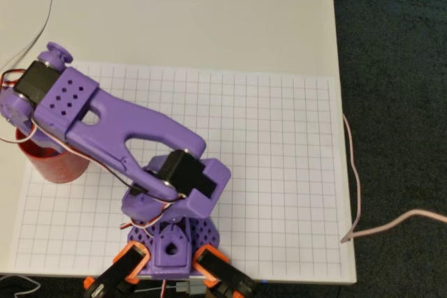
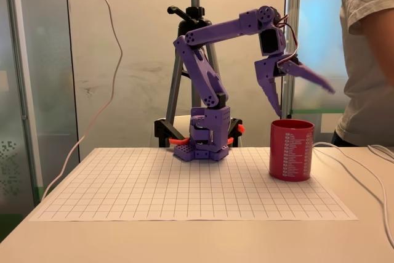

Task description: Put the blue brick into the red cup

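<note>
The red cup [image 2: 291, 150] stands upright on the grid mat, to the right of the arm's base in the fixed view. In the overhead view the red cup [image 1: 54, 164] sits at the mat's left edge, partly covered by the purple arm's wrist [image 1: 42, 95]. My gripper [image 2: 306, 103] hangs just above the cup's rim. It is open: one finger points down at the rim and the other is splayed out to the right. Nothing shows between the fingers. The blue brick is hidden from both views.
A white grid mat [image 1: 265, 165] covers the table. The arm's base [image 1: 171, 242] sits at its far edge. A person [image 2: 369, 60] stands close to the right of the cup. Cables [image 2: 363, 164] trail over the table's right side, and a tripod [image 2: 196, 41] stands behind the arm.
</note>
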Available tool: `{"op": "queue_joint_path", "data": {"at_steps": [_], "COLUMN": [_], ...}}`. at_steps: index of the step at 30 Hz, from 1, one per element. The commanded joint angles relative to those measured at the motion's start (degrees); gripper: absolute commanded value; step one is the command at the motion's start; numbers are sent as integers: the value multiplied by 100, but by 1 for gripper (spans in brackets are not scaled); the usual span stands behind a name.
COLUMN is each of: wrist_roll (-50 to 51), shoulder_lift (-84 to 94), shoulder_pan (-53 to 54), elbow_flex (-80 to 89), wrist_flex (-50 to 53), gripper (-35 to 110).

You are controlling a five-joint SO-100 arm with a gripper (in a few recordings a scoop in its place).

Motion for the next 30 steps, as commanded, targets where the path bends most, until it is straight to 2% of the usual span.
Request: {"op": "queue_joint_path", "data": {"at_steps": [1, 4, 5, 7, 17, 20, 23, 30], "wrist_roll": [18, 9, 0, 79, 158, 97, 62, 141], "shoulder_lift": [202, 211, 211, 211, 343, 448, 562, 1063], "shoulder_pan": [-53, -62, -62, -18, 193, 554, 1477, 4403], "elbow_flex": [-18, 9, 9, -53, 9, 167, 343, 343], "wrist_flex": [53, 70, 70, 9, -211, -483, -1028, -2188], "gripper": [66, 65, 56, 0, 0, 0, 0, 0]}}
